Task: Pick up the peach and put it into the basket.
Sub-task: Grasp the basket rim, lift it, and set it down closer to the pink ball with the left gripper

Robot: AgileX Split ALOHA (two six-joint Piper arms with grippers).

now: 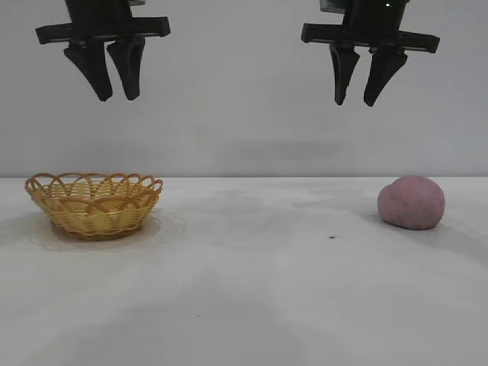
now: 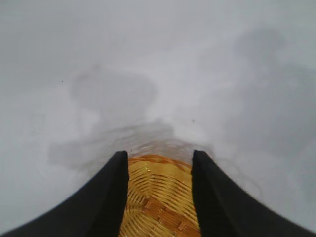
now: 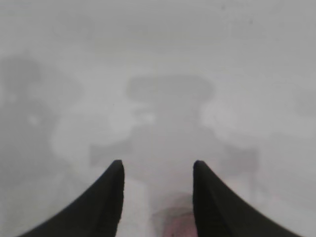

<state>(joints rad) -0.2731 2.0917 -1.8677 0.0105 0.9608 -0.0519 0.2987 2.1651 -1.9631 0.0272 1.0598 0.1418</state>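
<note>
The peach [image 1: 411,202], a dull pinkish-mauve lump, sits on the white table at the right. A blurred bit of it shows in the right wrist view [image 3: 175,228]. The wicker basket [image 1: 94,204], yellow with an orange-brown looped rim, stands at the left and is empty. It also shows in the left wrist view [image 2: 159,197]. My right gripper [image 1: 359,100] hangs open high above the table, a little left of the peach. My left gripper [image 1: 116,94] hangs open high above the basket.
The white table [image 1: 252,290] stretches between basket and peach. A small dark speck [image 1: 332,237] lies left of the peach. A plain pale wall stands behind.
</note>
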